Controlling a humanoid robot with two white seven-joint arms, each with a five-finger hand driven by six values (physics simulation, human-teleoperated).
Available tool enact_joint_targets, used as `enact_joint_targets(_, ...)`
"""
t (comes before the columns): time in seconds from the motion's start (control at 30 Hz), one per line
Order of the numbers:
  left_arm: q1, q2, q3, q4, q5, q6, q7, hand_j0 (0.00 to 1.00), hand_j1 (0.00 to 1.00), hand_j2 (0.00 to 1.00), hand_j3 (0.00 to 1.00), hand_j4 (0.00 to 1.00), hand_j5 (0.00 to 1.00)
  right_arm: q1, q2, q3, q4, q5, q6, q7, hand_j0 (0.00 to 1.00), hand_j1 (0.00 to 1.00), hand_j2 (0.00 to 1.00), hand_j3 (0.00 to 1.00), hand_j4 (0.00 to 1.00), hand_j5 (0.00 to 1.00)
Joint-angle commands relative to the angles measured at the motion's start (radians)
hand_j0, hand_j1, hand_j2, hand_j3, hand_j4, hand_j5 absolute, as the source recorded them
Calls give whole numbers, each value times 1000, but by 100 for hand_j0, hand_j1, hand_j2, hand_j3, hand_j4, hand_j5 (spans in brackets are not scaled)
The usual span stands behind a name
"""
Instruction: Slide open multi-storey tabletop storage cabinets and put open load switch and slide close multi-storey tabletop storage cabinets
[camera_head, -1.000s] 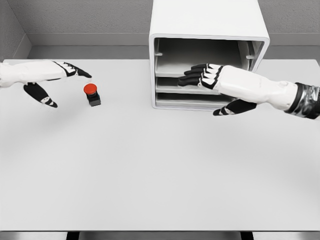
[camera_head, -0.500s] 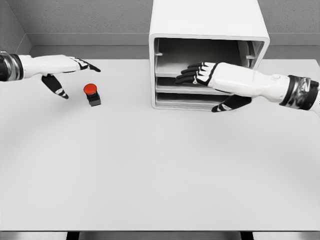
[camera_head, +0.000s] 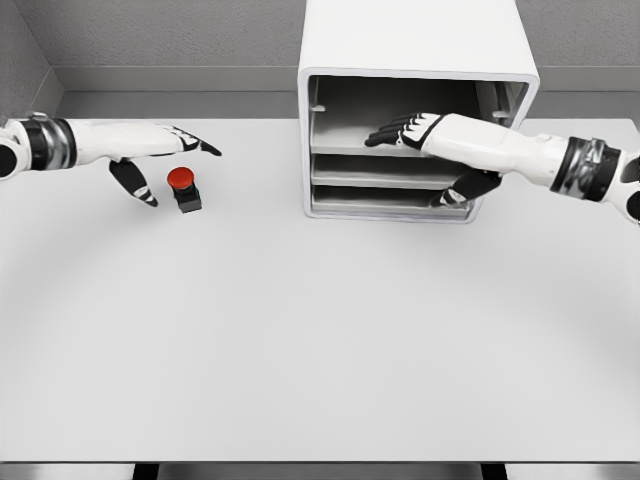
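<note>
A small switch with a round red button on a black square base (camera_head: 183, 189) sits on the plain white table (camera_head: 320, 350), well to the left of the big white box-shaped cabinet with grey shelves inside (camera_head: 415, 110). The left hand (camera_head: 160, 150) hovers just above and left of the switch, fingers spread wide, thumb hanging down, holding nothing. The right hand (camera_head: 415, 132) hovers in front of the cabinet's open front, fingers flat and stretched out, holding nothing too. The switch looks little, hard and light, so it should lift easily. Its button top is smooth and round and might slip, so I think the best place to pinch it is the flat sides of the black base. It also looks easy to knock over with a bump.
</note>
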Motion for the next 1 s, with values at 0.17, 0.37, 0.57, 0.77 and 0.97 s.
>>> enact_joint_targets(0.17,17,-18,1,5,3,1,-1,100,100,100,100,100,100,-8,40,-1,80,-6,2,16,100,100,100,100,100,100)
enact_joint_targets(0.37,29,-32,-1,6,1,1,-2,100,100,100,100,100,100,-9,76,-1,128,29,2,16,100,100,100,100,100,100)
enact_joint_targets(0.57,31,-32,-1,18,1,1,0,82,82,82,82,82,82,-9,92,-1,158,40,2,25,100,100,100,100,100,100)
enact_joint_targets(0.77,40,-52,4,52,-19,1,4,82,82,82,82,82,82,-6,98,2,169,41,2,37,100,100,100,100,100,100)
enact_joint_targets(0.97,40,-55,5,69,-20,1,6,82,82,82,82,82,82,-2,79,6,126,43,2,51,100,100,100,100,100,100)
